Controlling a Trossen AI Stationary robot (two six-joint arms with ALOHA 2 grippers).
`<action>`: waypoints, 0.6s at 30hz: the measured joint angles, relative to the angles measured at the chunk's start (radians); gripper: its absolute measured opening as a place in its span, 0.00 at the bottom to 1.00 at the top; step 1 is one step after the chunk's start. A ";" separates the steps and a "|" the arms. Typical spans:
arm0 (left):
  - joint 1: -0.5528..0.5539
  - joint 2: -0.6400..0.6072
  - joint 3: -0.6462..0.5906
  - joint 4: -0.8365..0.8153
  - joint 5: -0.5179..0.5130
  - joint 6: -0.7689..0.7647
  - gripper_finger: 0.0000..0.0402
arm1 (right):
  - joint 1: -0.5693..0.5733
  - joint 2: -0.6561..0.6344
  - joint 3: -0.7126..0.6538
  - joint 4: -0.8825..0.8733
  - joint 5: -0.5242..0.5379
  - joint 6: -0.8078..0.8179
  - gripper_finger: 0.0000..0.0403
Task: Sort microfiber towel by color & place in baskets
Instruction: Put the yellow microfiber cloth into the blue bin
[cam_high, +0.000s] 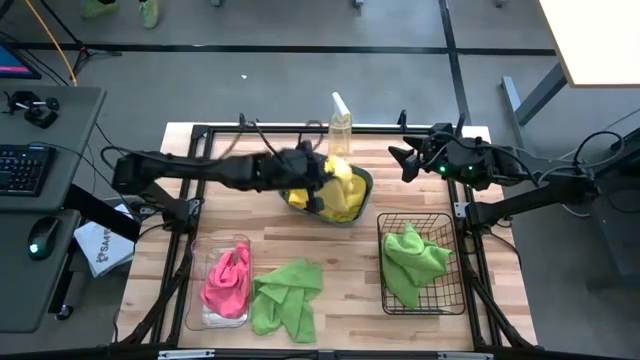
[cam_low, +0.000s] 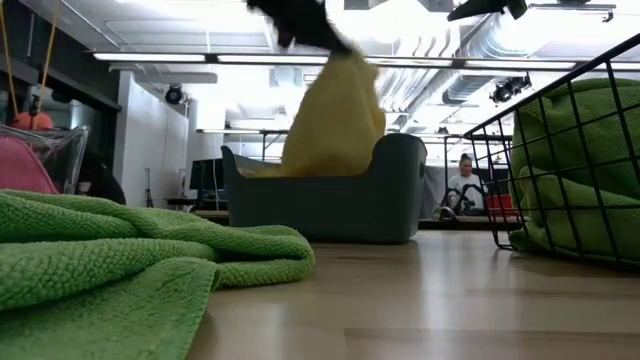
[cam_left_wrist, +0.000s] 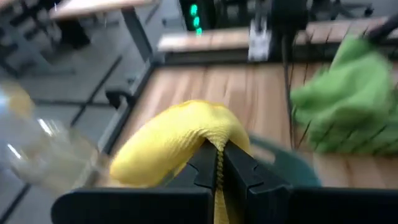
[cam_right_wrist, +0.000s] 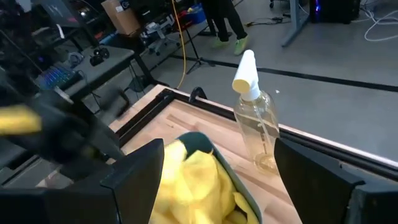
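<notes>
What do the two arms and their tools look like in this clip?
Both arms are dark, near-black, built of slim jointed segments with black cables along them. The left tool has two black, angular, blocky fingers. The right tool has broad, flat, dark finger plates; in the high view a small green light glows on its wrist just behind it. I can read no markings on either arm.

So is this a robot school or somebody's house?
Probably a robot lab or workshop, not a house. The wooden table stands on a bare grey floor, a desk with a keyboard sits beside it, and pipes run across the open ceiling.
</notes>
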 joint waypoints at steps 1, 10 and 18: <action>0.001 0.005 -0.046 0.028 -0.010 -0.016 0.00 | 0.000 0.000 0.000 -0.004 -0.001 0.007 0.75; 0.060 0.019 -0.377 0.140 0.000 -0.379 0.00 | 0.000 0.001 0.000 -0.032 -0.002 0.021 0.75; 0.174 0.019 -0.387 0.219 0.071 -0.466 0.00 | 0.000 0.003 0.000 -0.031 0.018 0.021 0.75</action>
